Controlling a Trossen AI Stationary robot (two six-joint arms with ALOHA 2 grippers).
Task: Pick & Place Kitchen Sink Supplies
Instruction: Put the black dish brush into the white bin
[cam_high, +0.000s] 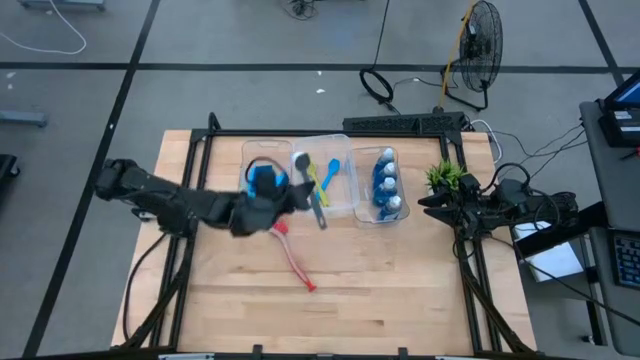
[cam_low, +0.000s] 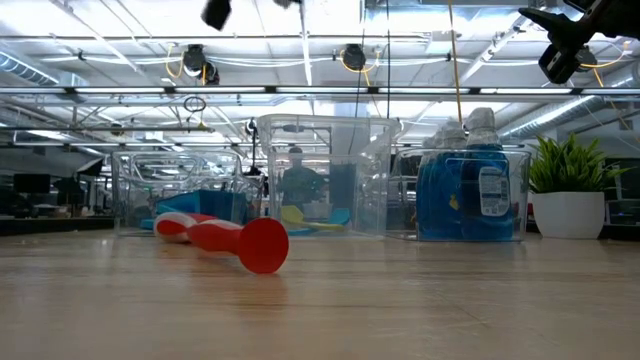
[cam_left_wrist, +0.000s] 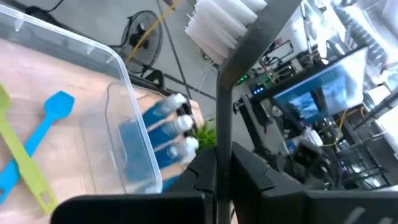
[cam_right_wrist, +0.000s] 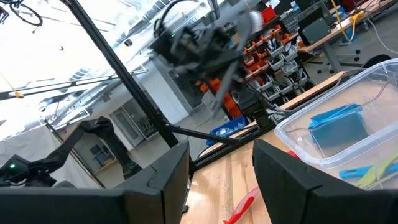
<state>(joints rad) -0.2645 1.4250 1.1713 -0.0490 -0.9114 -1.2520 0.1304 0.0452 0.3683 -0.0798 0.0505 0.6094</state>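
My left gripper (cam_high: 300, 197) hovers over the clear bins, shut on a grey dish brush (cam_high: 311, 190) with a white bristle head (cam_left_wrist: 217, 25). A red brush (cam_high: 295, 258) lies flat on the table in front of the bins, also seen in the low view (cam_low: 225, 238). Blue sponges (cam_high: 265, 180) sit in the left bin. Yellow-green (cam_high: 318, 180) and light-blue (cam_high: 331, 168) utensils lie in the middle bin. Blue-and-white bottles (cam_high: 385, 185) stand in the right bin. My right gripper (cam_right_wrist: 221, 180) waits open, raised at the table's right edge. My left gripper pinches the grey brush's handle about midway (cam_left_wrist: 224, 143) between its two fingers, which lie across the handle. The brush is lifted clear above the bins. Its white head (cam_high: 300, 160) points toward the far edge and its free end (cam_high: 321, 222) toward the near edge.
A small potted plant (cam_high: 445, 178) stands right of the bottle bin, close to my right arm (cam_high: 480, 210). Bare wooden table (cam_high: 380, 280) lies in front of the bins. A fan (cam_high: 483, 40) and cables lie on the floor beyond the far edge.
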